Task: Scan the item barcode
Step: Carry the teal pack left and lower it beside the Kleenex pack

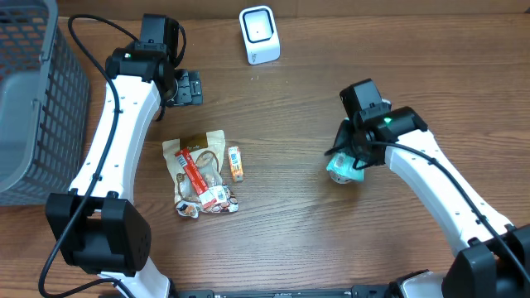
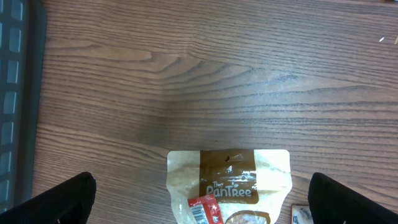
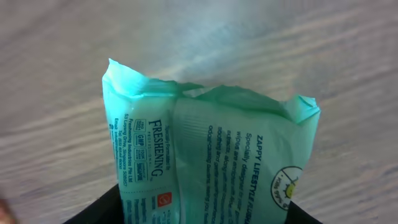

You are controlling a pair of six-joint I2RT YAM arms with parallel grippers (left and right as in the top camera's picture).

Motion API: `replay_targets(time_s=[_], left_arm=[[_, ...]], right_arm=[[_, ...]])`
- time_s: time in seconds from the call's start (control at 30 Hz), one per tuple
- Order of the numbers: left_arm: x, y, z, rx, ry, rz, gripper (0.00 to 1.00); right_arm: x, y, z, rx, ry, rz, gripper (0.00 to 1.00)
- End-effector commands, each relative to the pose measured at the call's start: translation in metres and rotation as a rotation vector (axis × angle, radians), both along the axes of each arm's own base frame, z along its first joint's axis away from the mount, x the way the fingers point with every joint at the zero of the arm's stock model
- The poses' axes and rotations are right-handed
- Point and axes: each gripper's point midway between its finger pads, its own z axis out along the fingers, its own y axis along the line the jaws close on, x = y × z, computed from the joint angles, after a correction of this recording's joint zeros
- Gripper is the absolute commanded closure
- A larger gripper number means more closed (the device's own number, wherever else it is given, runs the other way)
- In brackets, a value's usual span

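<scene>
A mint-green wipes packet (image 3: 211, 149) fills the right wrist view, its printed side facing the camera. My right gripper (image 3: 199, 214) is shut on its lower end, with a dark finger on each side. From overhead the packet (image 1: 339, 171) shows under that gripper (image 1: 352, 157) at the right of the table; whether it rests on the wood I cannot tell. The white barcode scanner (image 1: 259, 35) stands at the back centre. My left gripper (image 1: 186, 88) hangs open at the back left with nothing between its fingers (image 2: 56, 202).
A heap of snacks (image 1: 199, 170) lies left of centre: a PanTree bag (image 2: 230, 180), a red bar (image 2: 205, 211) on top of it, and a small orange pack (image 1: 236, 162). A grey mesh basket (image 1: 33, 99) stands at the far left edge.
</scene>
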Motion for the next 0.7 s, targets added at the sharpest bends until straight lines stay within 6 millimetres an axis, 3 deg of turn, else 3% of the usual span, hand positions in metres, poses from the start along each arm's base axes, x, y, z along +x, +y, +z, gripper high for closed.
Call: replay_targets(time_s=[0.0, 0.47, 0.67], left_arm=[[0.002, 0.001, 0.012, 0.008, -0.033, 0.006, 0.0], [0.002, 0.001, 0.012, 0.007, -0.033, 0.006, 0.0], [0.002, 0.001, 0.012, 0.007, -0.033, 0.006, 0.0]], right_arm=[[0.012, 0.021, 0.019, 0.056, -0.053, 0.047, 0.45], [0.019, 0.101, 0.037, 0.16, -0.193, 0.271, 0.44], [0.016, 0.126, 0.043, 0.179, -0.237, 0.336, 0.43]])
